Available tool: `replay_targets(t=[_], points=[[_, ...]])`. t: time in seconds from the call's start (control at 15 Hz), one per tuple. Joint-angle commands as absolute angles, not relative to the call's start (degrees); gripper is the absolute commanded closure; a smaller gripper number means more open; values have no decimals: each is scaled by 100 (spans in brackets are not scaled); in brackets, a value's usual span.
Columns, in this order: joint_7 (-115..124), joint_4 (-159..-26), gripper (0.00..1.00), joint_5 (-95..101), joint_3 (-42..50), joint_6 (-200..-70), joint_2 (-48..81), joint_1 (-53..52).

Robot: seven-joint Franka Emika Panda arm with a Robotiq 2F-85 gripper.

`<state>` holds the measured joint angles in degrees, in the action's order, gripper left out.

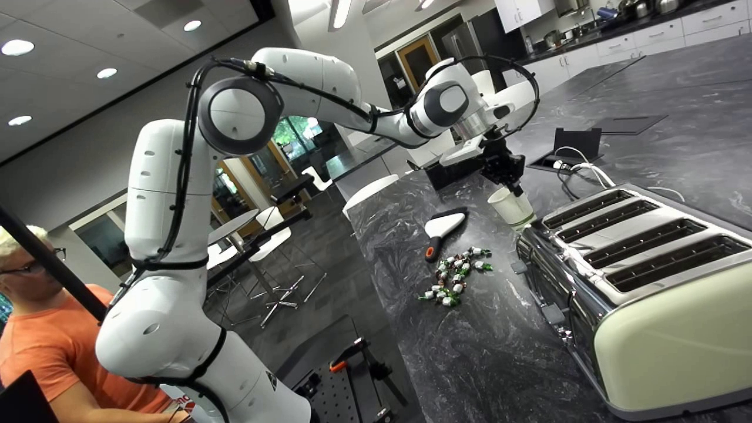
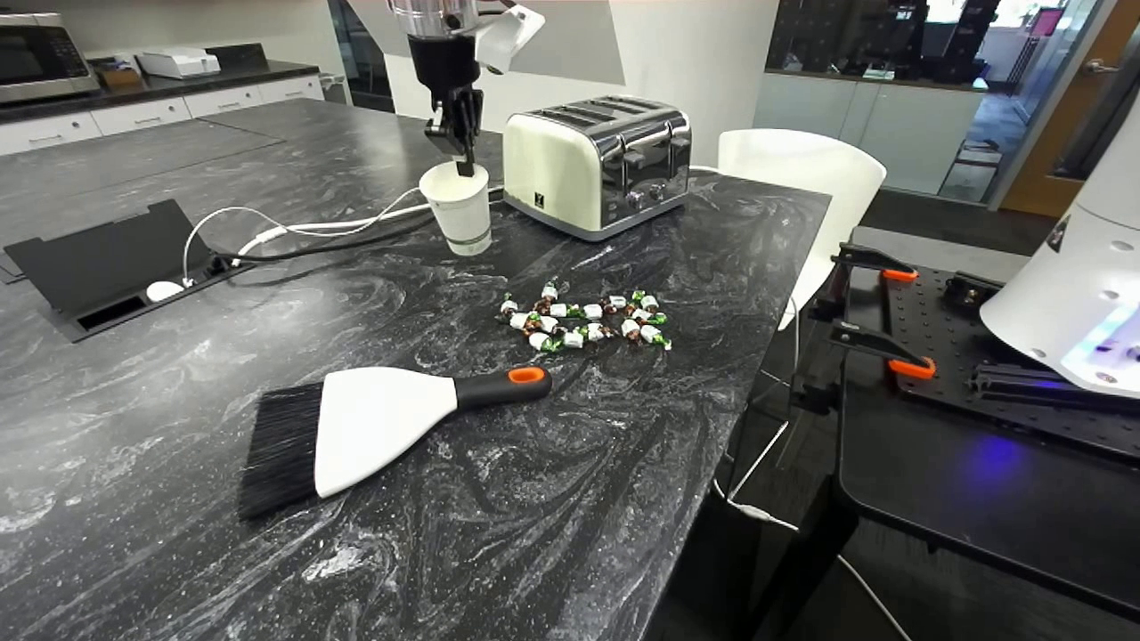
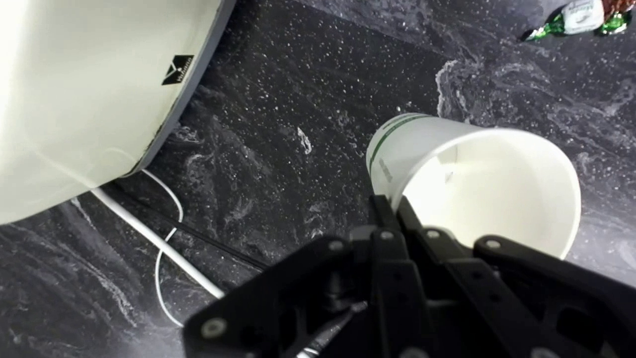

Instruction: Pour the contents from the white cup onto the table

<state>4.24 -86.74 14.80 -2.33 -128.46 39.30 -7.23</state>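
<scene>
Near the gripper (image 3: 395, 204) stands a cream toaster (image 2: 550, 169), while a white cable (image 3: 158, 243) runs lower down. Farther from the gripper are a black flap (image 2: 116, 263), a brush (image 2: 378, 427) and a person (image 1: 64, 332).

Wrapped candies (image 2: 593, 312) litter the dark table (image 2: 534, 534) near the white cup (image 2: 461, 215).

Wrist view: gripper (image 3: 395, 204) at bottom, cropped, hiding part of the rim of the white cup (image 3: 487, 184) | grey marking (image 3: 385, 170) on its side too blurred to read | cream toaster (image 3: 99, 94) cropped, upper left | wrapped candies (image 3: 584, 17) cropped, upper right | in an exterior view: person (image 1: 64, 335) at lower left, cropped, partly behind a black bar (image 1: 53, 264)
</scene>
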Motion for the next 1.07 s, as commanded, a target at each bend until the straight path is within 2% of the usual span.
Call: replay_targets(t=[0.0,0.4,0.47,0.6,1.0], points=[[428,-8036,99,1089,-181,-12716,4399,-707],[610,-7700,99,891,-43,-12855,4723,-760],[638,-7677,71,907,-10,-12859,4737,-782],[682,-7651,65,935,29,-12869,4747,-808],[837,-8041,19,1072,194,-13042,4232,-898]])
